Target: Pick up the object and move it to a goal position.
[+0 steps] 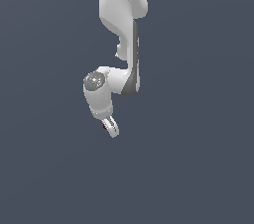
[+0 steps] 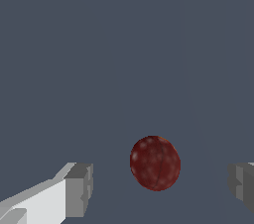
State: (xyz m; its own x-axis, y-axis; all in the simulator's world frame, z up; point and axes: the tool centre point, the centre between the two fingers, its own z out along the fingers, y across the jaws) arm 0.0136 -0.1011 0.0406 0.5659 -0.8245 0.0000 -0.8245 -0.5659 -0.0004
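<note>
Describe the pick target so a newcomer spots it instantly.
Follow the white Panda arm down to its gripper. In the wrist view, the object sits between the open fingers, touching neither. It's a dark red, mottled berry-like ball, the only coloured thing on grey.

Flat, even, dim simulator lighting on a slate-grey ground; no cast shadows, no glare. Soft shading on the white arm (image 1: 121, 25). Coarse, slightly blurred rendering; jagged edges.
</note>
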